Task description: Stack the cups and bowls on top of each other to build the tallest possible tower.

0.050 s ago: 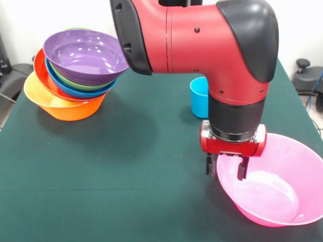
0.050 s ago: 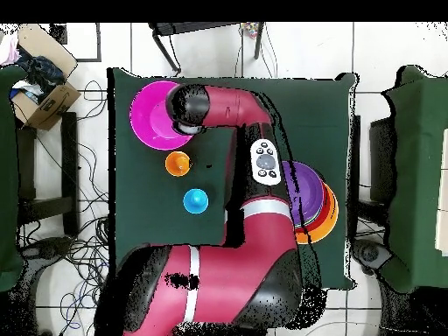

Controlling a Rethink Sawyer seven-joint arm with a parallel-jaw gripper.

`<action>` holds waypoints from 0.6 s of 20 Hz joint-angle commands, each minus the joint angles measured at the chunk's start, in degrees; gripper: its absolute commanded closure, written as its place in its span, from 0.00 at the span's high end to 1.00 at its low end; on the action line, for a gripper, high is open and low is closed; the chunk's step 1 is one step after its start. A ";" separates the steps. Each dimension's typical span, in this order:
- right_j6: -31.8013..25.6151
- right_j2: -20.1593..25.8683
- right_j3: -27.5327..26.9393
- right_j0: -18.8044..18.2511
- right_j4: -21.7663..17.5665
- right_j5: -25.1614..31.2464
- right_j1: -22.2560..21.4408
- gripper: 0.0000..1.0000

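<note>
the tool hangs from the red and black arm over the near rim of the pink bowl. its two dark fingers point down and stand a little apart, one on each side of the rim, so the rim passes between them; the tool is open and i cannot tell if a finger touches the plastic. the pink bowl sits upright on the green table, from the tool toward 4 o'clock in the front view, and it is empty.

the blue cup stands upright on the table behind the arm, at about 11 o'clock from the tool, partly hidden by the arm. in the overhead view an orange cup stands just beside the pink bowl, at its 5 o'clock, and the blue cup is near it, further toward 5 o'clock.

the tower is well apart from the tool, at 10 o'clock in the front view. its base is the big orange bowl; in it are nested a red-orange bowl, a blue bowl, a green bowl and on top the purple bowl. the pile leans, with the openings tilted toward the camera.

no brand, label or writing can be read on the cups, the bowls or the arm.
</note>
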 commanded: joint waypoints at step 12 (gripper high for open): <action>-13.23 9.12 3.83 -2.55 -9.26 -7.07 4.80 1.00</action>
